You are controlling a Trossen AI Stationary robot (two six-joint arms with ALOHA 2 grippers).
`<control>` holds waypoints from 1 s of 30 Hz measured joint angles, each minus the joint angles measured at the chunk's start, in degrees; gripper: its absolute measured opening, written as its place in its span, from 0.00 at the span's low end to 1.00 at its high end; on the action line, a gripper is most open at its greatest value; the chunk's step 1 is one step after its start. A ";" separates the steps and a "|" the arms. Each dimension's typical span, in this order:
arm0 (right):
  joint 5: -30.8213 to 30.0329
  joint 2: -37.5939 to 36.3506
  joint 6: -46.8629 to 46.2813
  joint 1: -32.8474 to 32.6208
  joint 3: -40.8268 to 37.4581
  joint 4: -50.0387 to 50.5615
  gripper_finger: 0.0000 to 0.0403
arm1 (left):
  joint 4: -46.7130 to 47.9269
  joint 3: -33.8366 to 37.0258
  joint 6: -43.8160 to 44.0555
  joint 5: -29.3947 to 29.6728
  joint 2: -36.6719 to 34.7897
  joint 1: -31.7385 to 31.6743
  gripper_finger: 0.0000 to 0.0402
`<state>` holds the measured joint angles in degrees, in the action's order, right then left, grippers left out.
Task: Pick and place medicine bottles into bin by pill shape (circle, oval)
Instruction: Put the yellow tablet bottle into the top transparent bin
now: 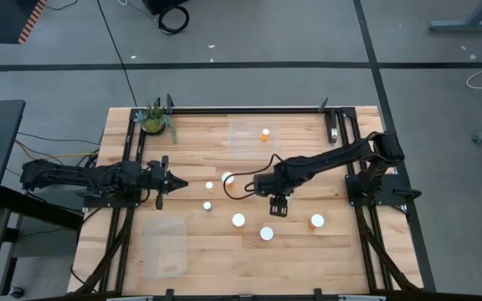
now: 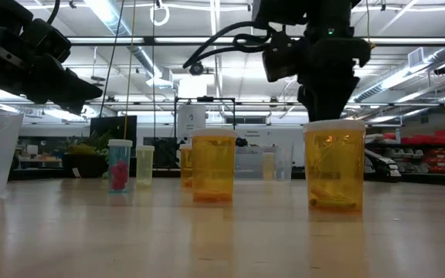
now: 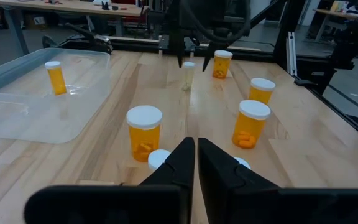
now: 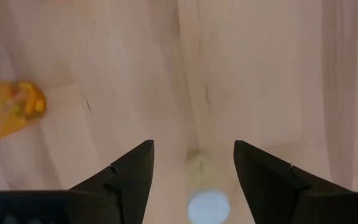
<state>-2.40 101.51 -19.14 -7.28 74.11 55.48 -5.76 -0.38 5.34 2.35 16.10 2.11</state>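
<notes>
Several orange medicine bottles with white caps stand upright on the wooden table: (image 1: 227, 177), (image 1: 238, 220), (image 1: 267, 233), (image 1: 316, 221). One more (image 1: 265, 133) stands in the clear far bin (image 1: 245, 138). My right gripper (image 1: 279, 201) hangs open over the table's middle, pointing down. A small pale bottle (image 4: 207, 202) with a white cap stands below, between its fingers and apart from them; in the high view the gripper hides it. My left gripper (image 3: 196, 155) waits shut at the table's left side, pointing level toward the bottles.
A second clear bin (image 1: 164, 245) lies at the near left. A small green potted plant (image 1: 155, 119) stands at the far left corner. Two small bottles with white caps (image 1: 209, 186) (image 1: 207, 205) stand just in front of my left gripper. A black cable loops near the right gripper.
</notes>
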 joint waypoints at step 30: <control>1.10 0.04 1.59 0.58 -8.15 -1.00 0.31 | 0.00 -0.02 0.02 -0.02 0.00 0.00 0.09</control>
<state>-1.30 101.56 -17.55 -6.71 65.95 54.48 -5.76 -0.40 5.37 2.33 16.10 2.11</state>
